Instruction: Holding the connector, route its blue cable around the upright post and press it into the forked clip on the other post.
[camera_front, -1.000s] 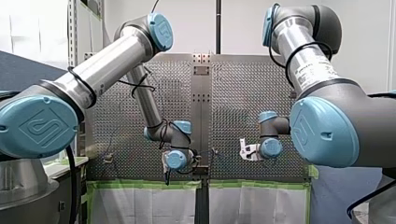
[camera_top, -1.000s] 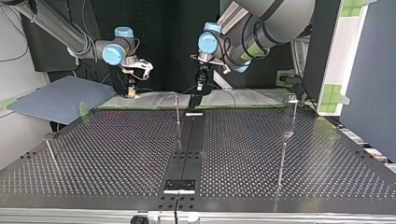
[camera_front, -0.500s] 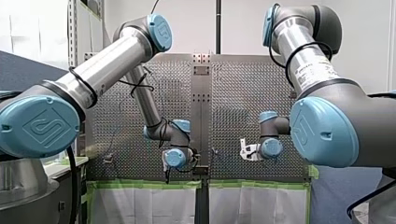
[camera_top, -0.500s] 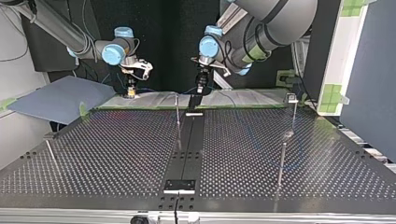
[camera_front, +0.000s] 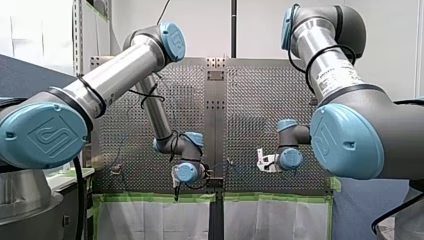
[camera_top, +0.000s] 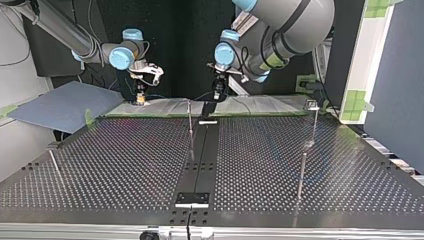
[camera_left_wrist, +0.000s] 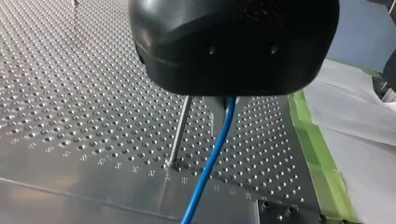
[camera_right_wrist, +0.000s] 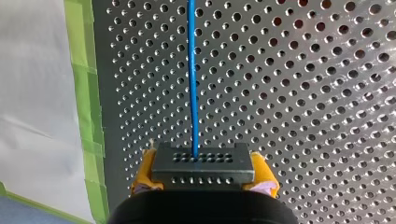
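Connector (camera_right_wrist: 203, 164) clamped btwn right fingers (camera_right_wrist: 144, 172), blue cable (camera_right_wrist: 192, 74) running ahead.

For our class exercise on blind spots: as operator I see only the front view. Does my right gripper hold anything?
Observer: Yes, the right wrist view shows your right gripper shut on a dark connector, between yellow pads.
Operator: Where does its cable go?
Observer: The blue cable leaves the connector's face and runs straight ahead over the perforated table.
Operator: And at my left arm?
Observer: In the left wrist view the cable comes out from under your left gripper, beside a thin upright post.
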